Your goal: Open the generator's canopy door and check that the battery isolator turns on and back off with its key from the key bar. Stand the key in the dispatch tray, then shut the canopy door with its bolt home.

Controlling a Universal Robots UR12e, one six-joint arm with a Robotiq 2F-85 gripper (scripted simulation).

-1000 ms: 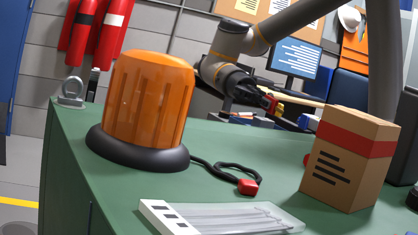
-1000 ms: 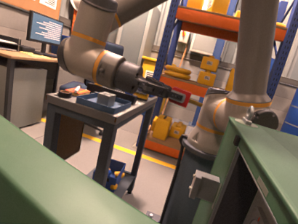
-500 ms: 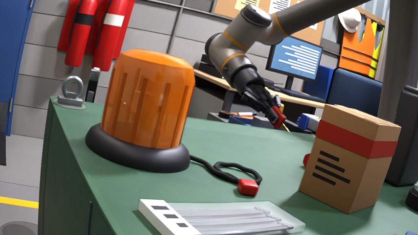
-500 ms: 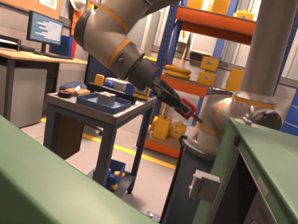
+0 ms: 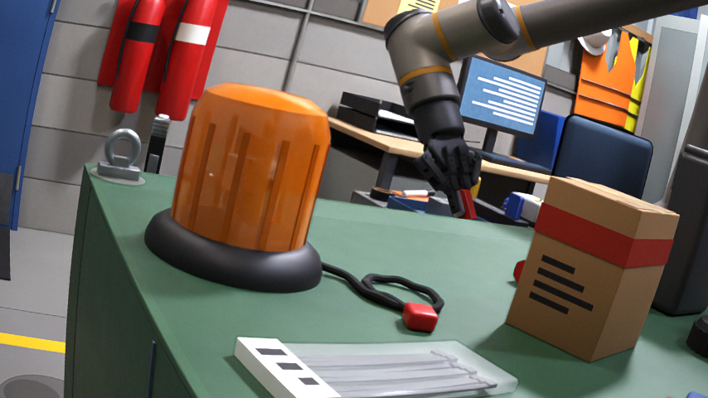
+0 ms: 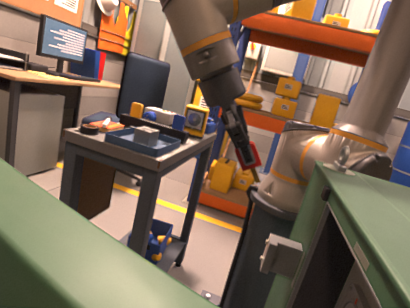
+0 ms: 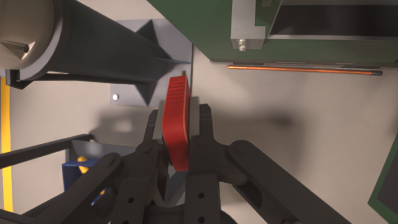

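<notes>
The red-handled isolator key (image 7: 176,120) is pinched between my gripper's (image 7: 176,118) two finger pads, its red grip standing out past the fingertips. In the second side camera the key (image 6: 248,155) hangs in the air between the grey side table and the green generator (image 6: 360,220), with a thin brass blade pointing down from it. From the first side camera the key (image 5: 466,204) shows just beyond the far edge of the generator's green top. The canopy opening (image 6: 325,260) is dark and the door (image 7: 385,176) stands swung aside. A grey bolt bracket (image 6: 279,255) sits by the opening's edge.
A blue tray (image 6: 142,140) with a grey block lies on the side table (image 6: 135,150). The orange beacon (image 5: 247,168), a cardboard box (image 5: 589,267) and a looped cable with red plug (image 5: 420,316) sit on the generator top. The robot's own base (image 6: 310,160) stands close behind the key.
</notes>
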